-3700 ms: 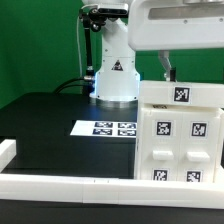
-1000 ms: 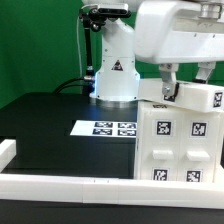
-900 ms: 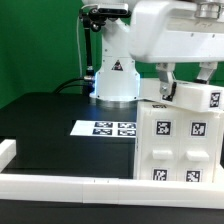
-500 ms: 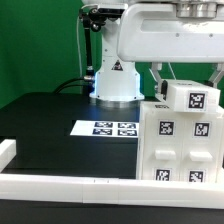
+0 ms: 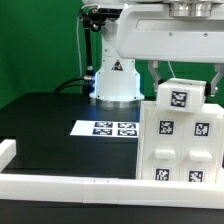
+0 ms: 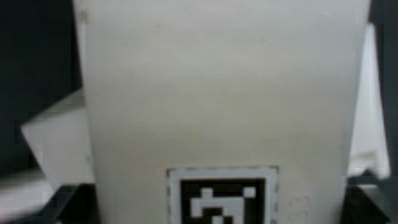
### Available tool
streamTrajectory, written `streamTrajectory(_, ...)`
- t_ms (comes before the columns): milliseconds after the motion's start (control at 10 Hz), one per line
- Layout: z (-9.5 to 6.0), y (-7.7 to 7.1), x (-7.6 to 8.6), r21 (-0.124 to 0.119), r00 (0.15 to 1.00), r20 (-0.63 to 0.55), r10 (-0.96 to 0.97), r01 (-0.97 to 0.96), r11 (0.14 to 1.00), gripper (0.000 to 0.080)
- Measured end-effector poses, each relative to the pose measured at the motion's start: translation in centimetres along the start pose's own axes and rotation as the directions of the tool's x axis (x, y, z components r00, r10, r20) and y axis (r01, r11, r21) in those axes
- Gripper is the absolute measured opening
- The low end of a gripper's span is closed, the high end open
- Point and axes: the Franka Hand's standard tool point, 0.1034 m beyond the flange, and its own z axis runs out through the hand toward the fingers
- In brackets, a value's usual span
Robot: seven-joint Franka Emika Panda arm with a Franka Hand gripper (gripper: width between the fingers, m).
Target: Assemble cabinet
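Note:
The cabinet (image 5: 180, 150) is a large white boxy body with tagged square blocks, at the exterior view's right. My gripper (image 5: 185, 82) hangs just above it, shut on a white tagged block (image 5: 180, 98) that lies flat over the cabinet's top, its tag facing the camera. One finger (image 5: 155, 72) shows on each side of the block. In the wrist view the block (image 6: 214, 90) fills most of the picture, its tag low in the frame, with my dark fingertips (image 6: 68, 203) at its two sides. Whether the block touches the cabinet's top is not clear.
The marker board (image 5: 108, 128) lies flat on the black table, left of the cabinet. A long low white rail (image 5: 60, 185) runs along the front edge. The arm's white base (image 5: 115, 75) stands at the back, before a green wall.
The gripper came down onto the tagged block on top of the cabinet, closed on it and turned it, so that it now lies askew with its tag facing the camera.

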Motion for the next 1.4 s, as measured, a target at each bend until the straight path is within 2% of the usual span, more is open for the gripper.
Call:
streamTrajectory(100, -0.06, -0.04, -0.08, 0.018, 0.988, -0.009, 0.153, -0.153, 0.988, 0.0554)
streamTrajectory(300, -0.07, -0.05, -0.07, 0.021, 0.977, -0.005, 0.215, -0.215, 0.977, 0.0554)
streamTrajectory(600, -0.10, -0.10, -0.08, 0.029, 0.912, 0.011, 0.409, -0.410, 0.912, 0.0554)
streamTrajectory(900, -0.05, -0.14, 0.00, 0.060, 0.613, 0.057, 0.788, -0.790, 0.610, 0.0554)
streamTrajectory(1000, -0.06, -0.18, 0.11, 0.066, 0.552, 0.069, 0.831, -0.834, 0.548, 0.0554)
streamTrajectory(1100, 0.00, -0.10, 0.12, 0.063, 0.526, 0.078, 0.847, -0.850, 0.522, 0.0554)
streamTrajectory(1200, -0.01, -0.13, 0.16, 0.060, 0.452, 0.090, 0.888, -0.892, 0.448, 0.0554)
streamTrajectory(1300, -0.01, -0.14, 0.16, 0.058, 0.435, 0.093, 0.896, -0.900, 0.431, 0.0554)
streamTrajectory(1400, 0.00, -0.12, 0.16, 0.058, 0.432, 0.093, 0.897, -0.902, 0.429, 0.0592)
